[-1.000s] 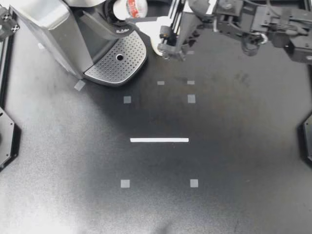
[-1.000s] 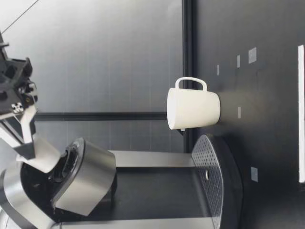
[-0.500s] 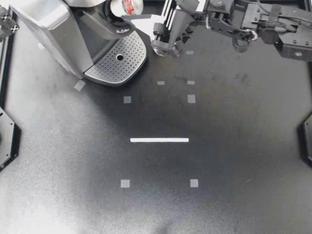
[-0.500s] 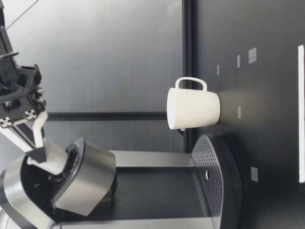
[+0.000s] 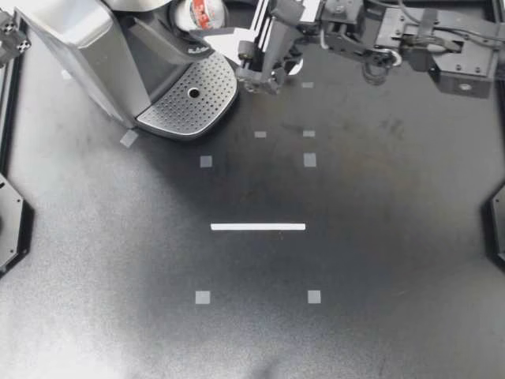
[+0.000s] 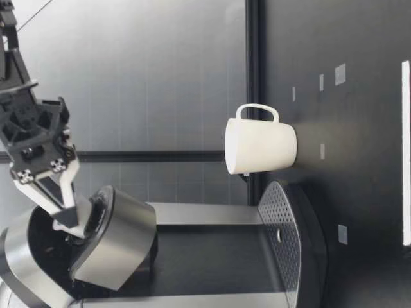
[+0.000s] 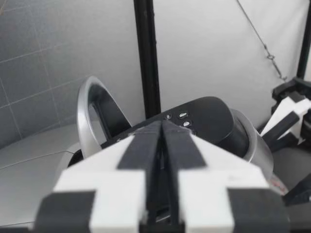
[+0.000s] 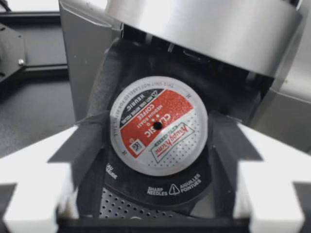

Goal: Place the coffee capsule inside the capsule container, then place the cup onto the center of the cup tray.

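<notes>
In the top view my right pincer (image 5: pixel 203 17) reaches in over the silver and black coffee machine (image 5: pixel 79 47) at the far edge of the black desk (image 5: pixel 355 237). The round red-and-white foil-topped coffee capsule (image 5: pixel 207 11) sits between its fingers, and the perforated silver cup tray (image 5: pixel 189 99) lies nearby, beside and below it. The arm hides the cup here. In the low view the right pincer (image 6: pixel 67 221) reaches nearly level into the machine's open top, its fingertips just inside the raised silver lid (image 6: pixel 119 237); the capsule cannot be made out there. Well below the pincer, the white ceramic cup (image 6: pixel 260 147) stands upright on the desk (image 6: pixel 359 160) just beside the cup tray (image 6: pixel 282 218), not on it, its handle turned away from the machine. In the left wrist view my left pincer (image 7: pixel 162 128) has its fingers pressed together with nothing between them; the coffee machine (image 7: pixel 204 116) is ahead of it, and a finger of the right pincer (image 7: pixel 286 119) shows beyond the machine, off to one side. In the right wrist view the right pincer (image 8: pixel 158 141) is spread to the capsule's width, a dark pad meeting the rim of the coffee capsule (image 8: pixel 158 124) on each side, so it grips it. The capsule is foil-up over the black capsule container (image 8: pixel 165 187), directly under the lid (image 8: pixel 204 29).
</notes>
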### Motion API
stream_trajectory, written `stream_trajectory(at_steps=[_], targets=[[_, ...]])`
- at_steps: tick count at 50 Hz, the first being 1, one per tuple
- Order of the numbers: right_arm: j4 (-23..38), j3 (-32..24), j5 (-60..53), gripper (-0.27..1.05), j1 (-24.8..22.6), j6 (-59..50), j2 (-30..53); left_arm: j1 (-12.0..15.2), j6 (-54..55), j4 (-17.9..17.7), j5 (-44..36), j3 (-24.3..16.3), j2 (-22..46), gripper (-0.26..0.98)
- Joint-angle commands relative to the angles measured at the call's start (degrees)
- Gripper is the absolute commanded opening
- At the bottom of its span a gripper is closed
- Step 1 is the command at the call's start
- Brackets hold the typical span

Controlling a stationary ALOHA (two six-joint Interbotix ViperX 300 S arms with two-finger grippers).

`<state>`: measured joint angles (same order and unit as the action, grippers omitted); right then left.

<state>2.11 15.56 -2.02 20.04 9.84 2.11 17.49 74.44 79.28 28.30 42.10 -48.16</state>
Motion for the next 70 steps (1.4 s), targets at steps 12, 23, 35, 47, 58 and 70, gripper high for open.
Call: stream_trajectory(at_steps=[12, 23, 35, 47, 58, 70], targets=[[1.9, -3.2, 0.4, 0.80, 0.4, -0.2, 0.5, 0.1, 0.0, 0.2, 0.1, -0.6, 0.1, 0.11], [1.9, -2.8, 0.0, 0.80, -0.8, -0.2, -1.7, 0.1, 0.0, 0.2, 0.2, -0.6, 0.1, 0.11], [1.8, -0.3, -1.3, 0.80, -1.5, -0.4, -5.3, 0.1, -0.1, 0.3, 0.8, -0.5, 0.0, 0.11], [1.1, 7.9, -4.0, 0.79, -3.7, -0.8, -14.0, 0.1, 0.1, 1.8, 9.3, -0.7, -0.1, 0.11], [-1.1, 17.9, -9.3, 0.72, -7.9, -2.6, -23.7, 0.1, 0.3, 4.7, 13.8, -0.9, -0.3, 0.11], [-1.2, 29.3, -20.5, 0.48, -10.2, -7.8, -32.6, 2.7, 1.7, 5.5, 16.3, -0.4, 1.7, 0.11]])
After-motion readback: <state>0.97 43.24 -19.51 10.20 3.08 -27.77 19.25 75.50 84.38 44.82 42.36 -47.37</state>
